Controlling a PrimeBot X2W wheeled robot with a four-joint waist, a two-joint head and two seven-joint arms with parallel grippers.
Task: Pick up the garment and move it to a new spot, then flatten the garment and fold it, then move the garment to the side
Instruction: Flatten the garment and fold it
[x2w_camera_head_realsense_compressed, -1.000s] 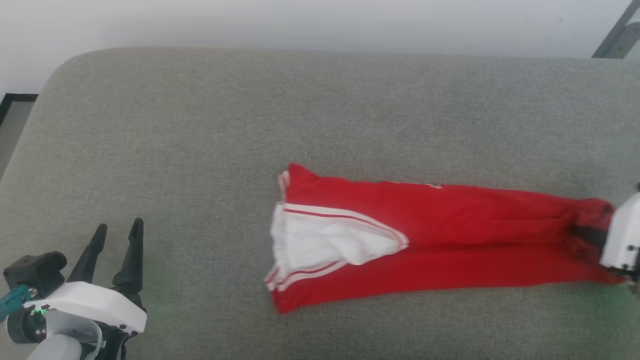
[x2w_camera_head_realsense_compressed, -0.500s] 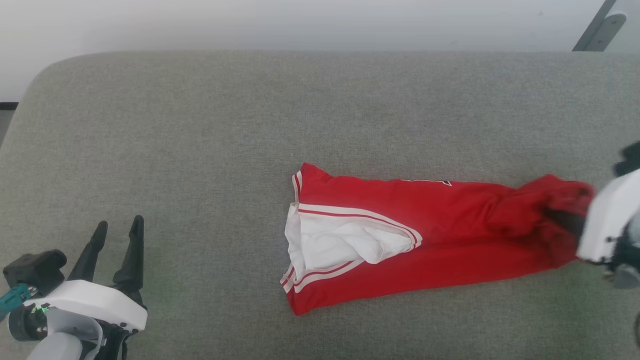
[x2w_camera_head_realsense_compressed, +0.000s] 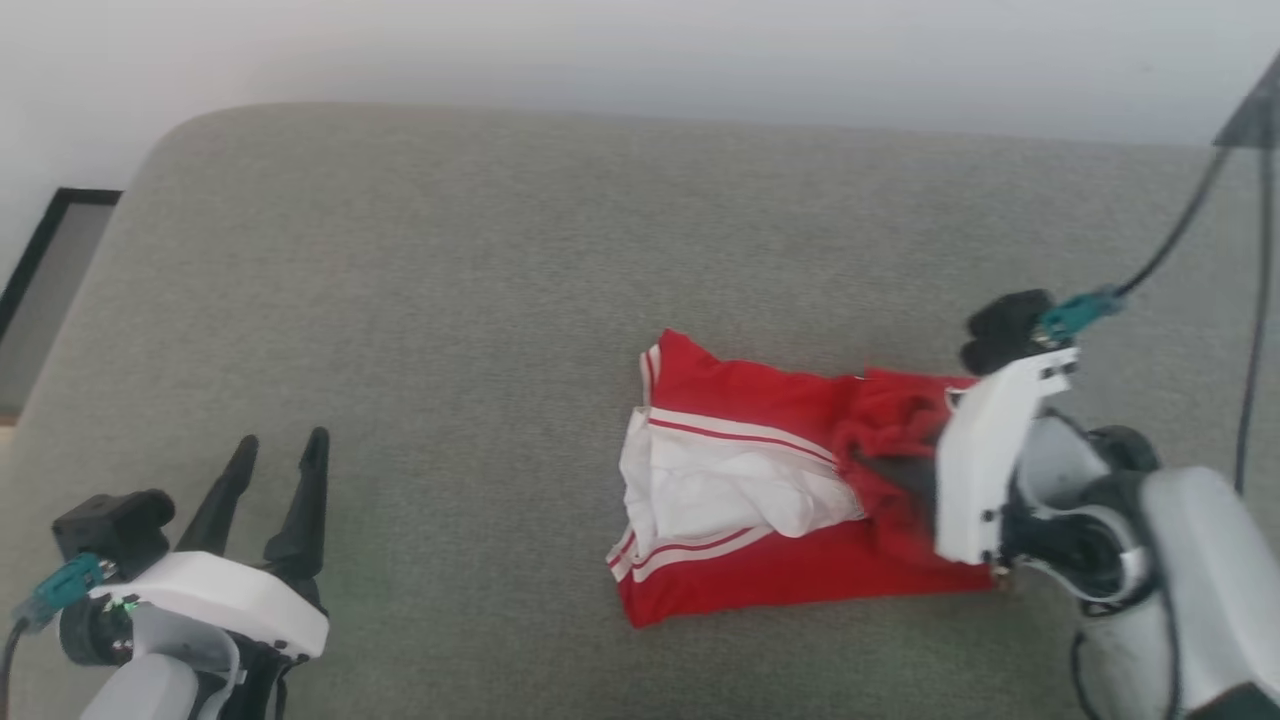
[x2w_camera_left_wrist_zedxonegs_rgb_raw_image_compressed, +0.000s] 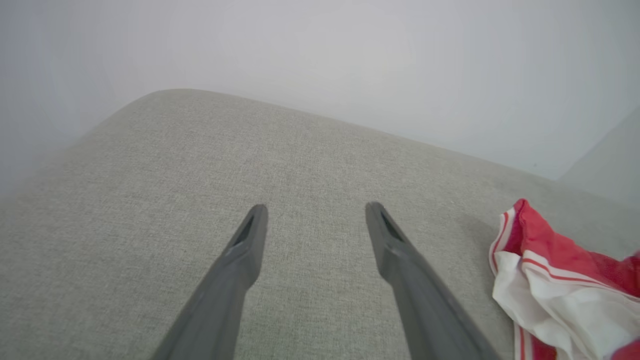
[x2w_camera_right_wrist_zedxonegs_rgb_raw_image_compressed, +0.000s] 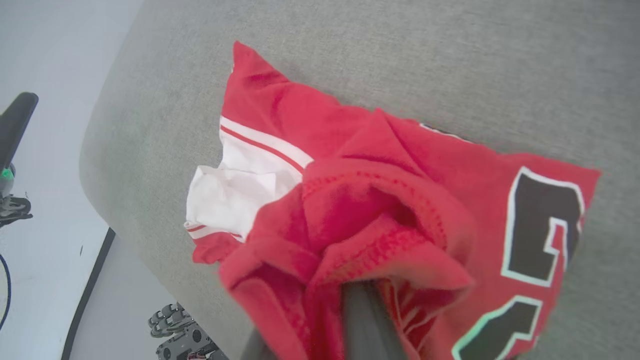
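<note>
**Right gripper doubles the jersey's end back over itself**

The right gripper's (x2w_camera_head_realsense_compressed: 908, 482) dark fingers (x2w_camera_right_wrist_zedxonegs_rgb_raw_image_compressed: 367, 320) are buried in a bunch of red cloth and pressed together on it, pinching the stitched hem of the garment (x2w_camera_head_realsense_compressed: 790, 578). The fold rises off the grey cushion (x2w_camera_head_realsense_compressed: 480, 300) at that end. The rest of the garment lies flat, right of the cushion's centre. It is a red jersey with white-and-red striped trim along an opening, where the white inside shows crumpled. The right wrist view shows black, white-outlined numerals on the part beneath.

The left gripper (x2w_camera_head_realsense_compressed: 285, 450) rests over the cushion well apart from the garment, fingers spread, holding nothing.

A second ago the garment lay stretched long towards the right. Now its gripped end has come in over the middle, and the garment looks about half as long.
</note>
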